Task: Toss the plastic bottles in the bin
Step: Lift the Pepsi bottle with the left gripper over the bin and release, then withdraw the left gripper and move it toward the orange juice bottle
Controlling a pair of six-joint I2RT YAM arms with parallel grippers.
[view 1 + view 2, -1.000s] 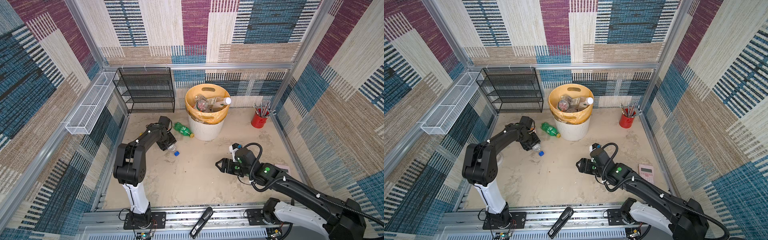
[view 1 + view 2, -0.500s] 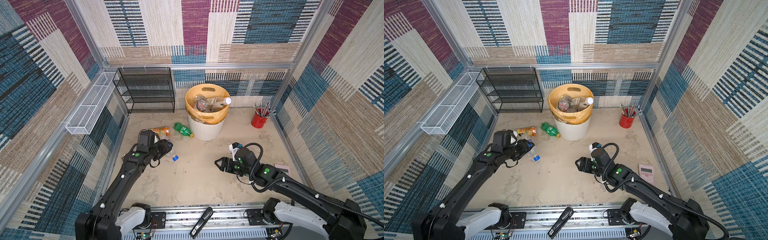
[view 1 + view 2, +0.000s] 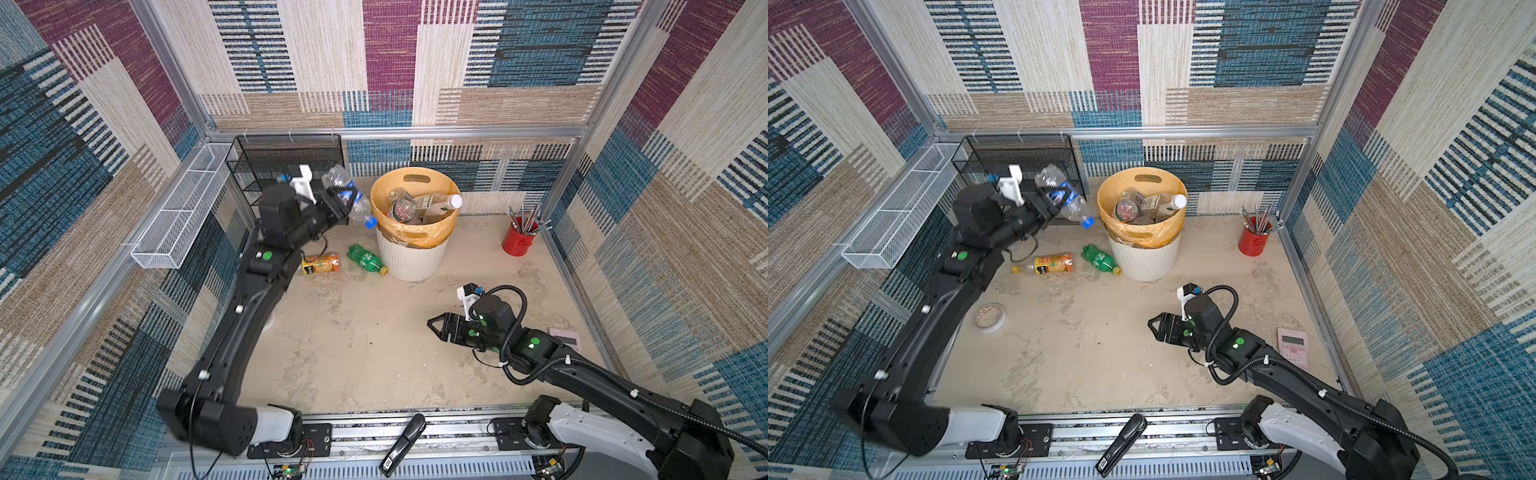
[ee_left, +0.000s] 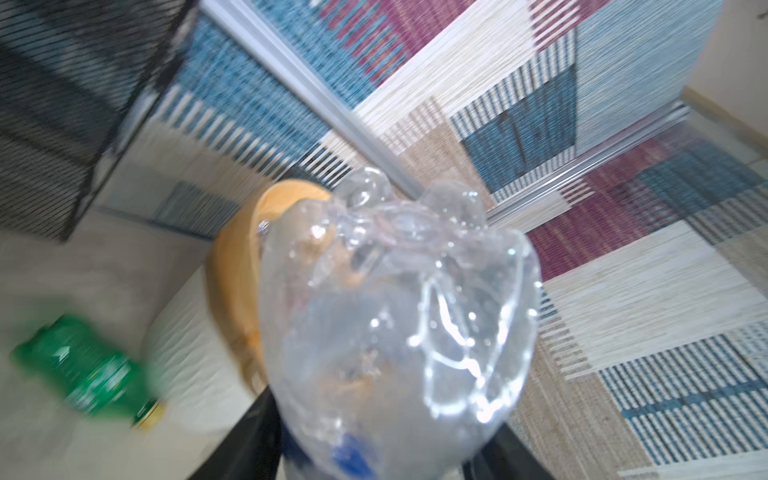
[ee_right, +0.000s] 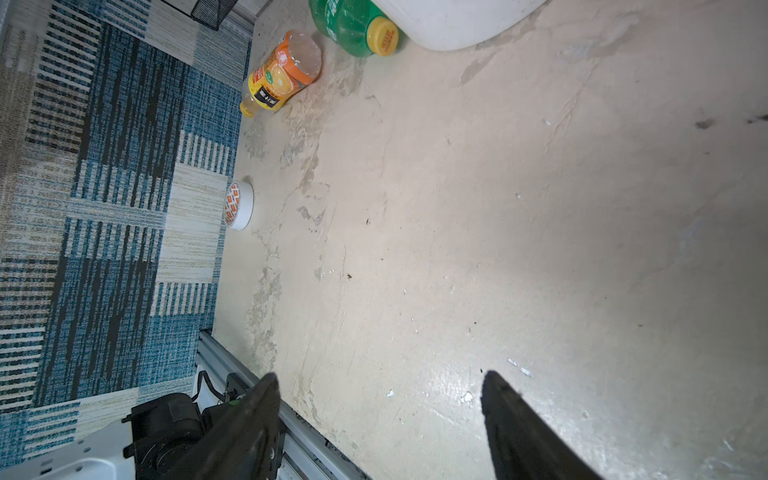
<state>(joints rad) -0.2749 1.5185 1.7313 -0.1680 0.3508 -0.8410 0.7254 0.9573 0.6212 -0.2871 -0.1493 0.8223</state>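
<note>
My left gripper [image 3: 340, 200] [image 3: 1058, 198] [image 4: 378, 424] is raised just left of the bin's rim, shut on a crumpled clear plastic bottle [image 3: 347, 192] [image 3: 1066, 196] [image 4: 395, 311] with a blue label, its blue cap pointing down. The bin [image 3: 411, 262] [image 3: 1144, 262] [image 4: 237, 257] is white and ribbed with an orange liner, and several bottles [image 3: 415, 205] lie inside. A green bottle [image 3: 365, 258] [image 3: 1099, 258] [image 5: 349, 20] and an orange-labelled bottle [image 3: 321, 264] [image 3: 1052, 264] [image 5: 284, 68] lie on the floor left of it. My right gripper [image 3: 433, 328] [image 3: 1153, 327] [image 5: 378, 382] hovers open and empty over bare floor.
A black mesh rack [image 3: 286, 166] stands in the back left corner, behind my left gripper. A white wire basket [image 3: 178, 216] hangs on the left wall. A tape roll [image 3: 990, 318] lies by the left arm. A red pencil cup [image 3: 519, 241] and a pink calculator [image 3: 1293, 347] sit at the right.
My left arm has swung up from the floor towards the bin, carrying the clear bottle, and its jaws are shut on it. The orange-labelled bottle is uncovered. The right arm has barely moved.
</note>
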